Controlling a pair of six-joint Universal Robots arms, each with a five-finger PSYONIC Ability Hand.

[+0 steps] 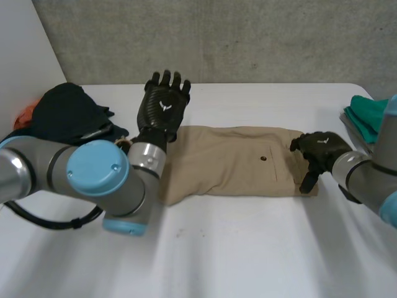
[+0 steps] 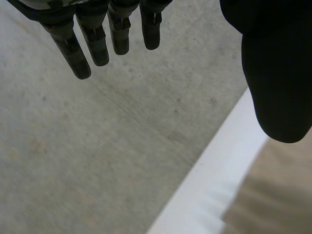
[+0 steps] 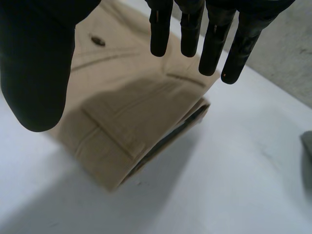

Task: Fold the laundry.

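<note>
Folded tan trousers (image 1: 232, 160) lie flat across the middle of the white table (image 1: 248, 248), a dark button on their top face. My left hand (image 1: 164, 105) is raised above their left end, fingers (image 2: 80, 53) straight and spread, holding nothing. My right hand (image 1: 319, 151) hovers just over the trousers' right end, at the waistband (image 3: 126, 131). Its fingers (image 3: 209, 48) are straight and apart from the thumb, with nothing between them.
A dark heap of clothes (image 1: 68, 112) with an orange piece (image 1: 26, 115) lies at the table's left side. A folded teal garment (image 1: 369, 115) rests at the right edge. A grey concrete wall (image 2: 97, 136) stands behind the table.
</note>
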